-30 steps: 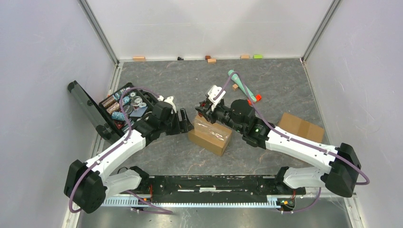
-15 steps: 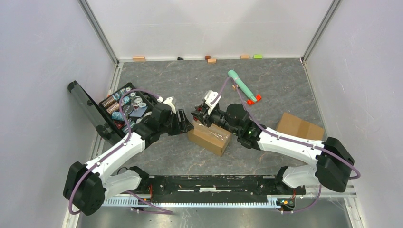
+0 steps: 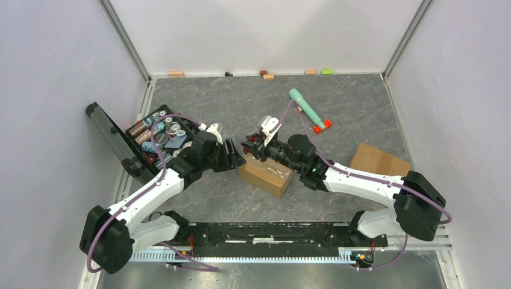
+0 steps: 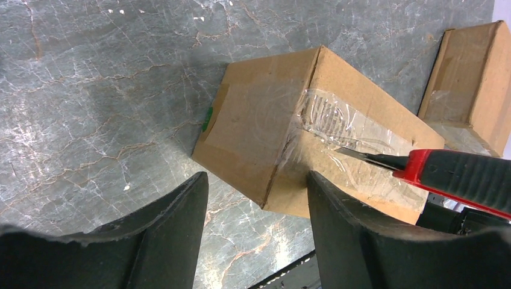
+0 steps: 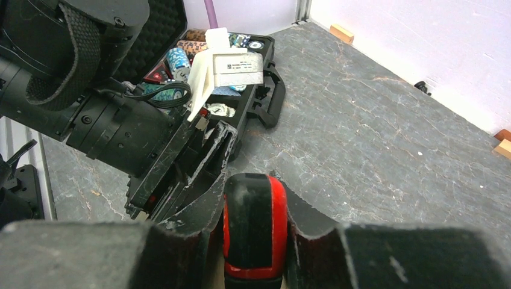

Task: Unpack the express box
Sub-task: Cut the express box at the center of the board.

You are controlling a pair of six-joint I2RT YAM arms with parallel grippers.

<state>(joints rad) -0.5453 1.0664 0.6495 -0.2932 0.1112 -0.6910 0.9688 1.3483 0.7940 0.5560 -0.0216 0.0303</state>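
White links [image 3: 146, 194], black joints [image 3: 112, 238], purple cables [image 3: 282, 114]; left hand [image 4: 256, 180] black, curved fingers [image 4: 166, 238].

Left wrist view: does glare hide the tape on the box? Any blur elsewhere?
Left wrist: the tape glints white, yet the tip of the knife at it stays sharp. Right wrist: the knife sits very close and looks soft. Top: even light, no glare.

Bright, even light from above. Soft shadow beside box [image 4: 265, 120]; glare on tape [image 4: 343, 120] and bench [image 4: 36, 120]. Wrist-view foregrounds blurred.
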